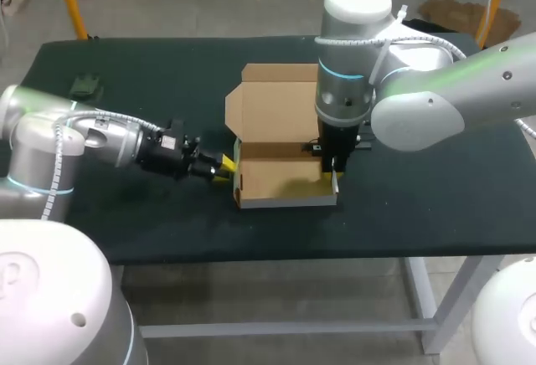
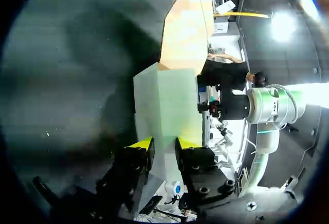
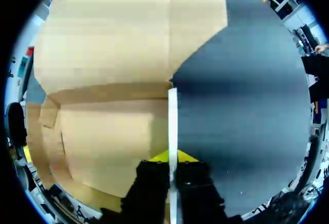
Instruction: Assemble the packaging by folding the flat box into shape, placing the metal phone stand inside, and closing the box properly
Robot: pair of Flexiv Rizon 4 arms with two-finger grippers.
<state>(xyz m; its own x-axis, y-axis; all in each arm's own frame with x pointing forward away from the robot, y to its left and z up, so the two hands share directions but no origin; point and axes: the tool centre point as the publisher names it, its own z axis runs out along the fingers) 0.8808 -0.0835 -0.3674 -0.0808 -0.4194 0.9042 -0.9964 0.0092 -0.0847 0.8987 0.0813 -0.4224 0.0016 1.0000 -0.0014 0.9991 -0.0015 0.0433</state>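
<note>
The cardboard box (image 1: pixel 280 179) stands folded into a tray in the middle of the table, with its lid (image 1: pixel 276 101) lying flat and open behind it. My left gripper (image 1: pixel 226 168) is at the box's left wall. In the left wrist view its fingers (image 2: pixel 164 144) are open astride that pale wall (image 2: pixel 164 106). My right gripper (image 1: pixel 333 171) comes down from above on the right wall. In the right wrist view it (image 3: pixel 172 157) is shut on the thin white edge of that wall (image 3: pixel 172 116). The box's inside (image 3: pixel 103 131) is bare cardboard.
A small dark object (image 1: pixel 84 86), possibly the phone stand, lies at the far left of the dark table (image 1: pixel 419 206). My right arm's large joint hangs over the lid's right part.
</note>
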